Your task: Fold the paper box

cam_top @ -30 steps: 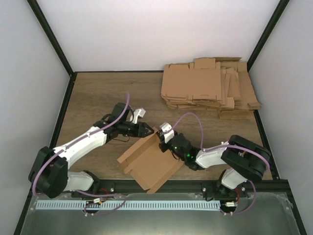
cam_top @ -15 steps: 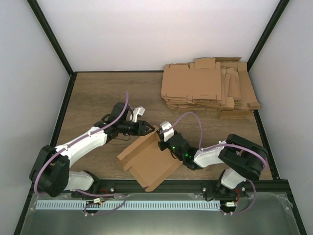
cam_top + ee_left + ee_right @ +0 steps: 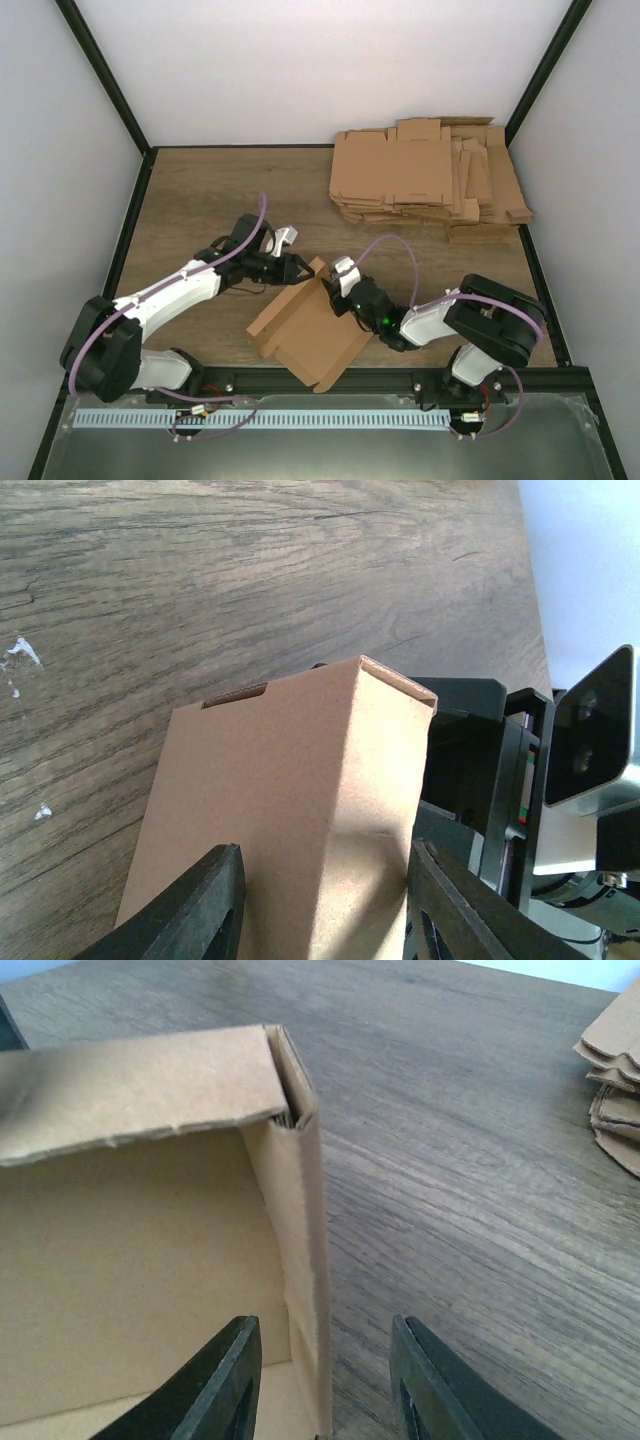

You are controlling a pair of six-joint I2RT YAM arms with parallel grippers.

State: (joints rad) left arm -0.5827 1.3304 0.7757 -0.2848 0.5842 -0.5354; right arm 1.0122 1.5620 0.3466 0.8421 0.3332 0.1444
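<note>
Releasing grip: right gripper (image 3: 322,1345) jaws shut a second ago, now parted, straddling upright side wall of paper box (image 3: 315,335) without pinching it. Left gripper (image 3: 325,880) clamps folded end wall at corner. Box sits between arms, near front edge of table (image 3: 190,200), and has shifted slightly. Wall stands unaided, so fold likely holds. Pile of cardboard blanks (image 3: 430,185) lies far right, well apart; no obstruction seen.

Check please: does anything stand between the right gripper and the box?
Nothing visible does. The right gripper is open, with one wall of the box between its jaws and a gap on each side. The pile of blanks lies far off, toward the back.
</note>
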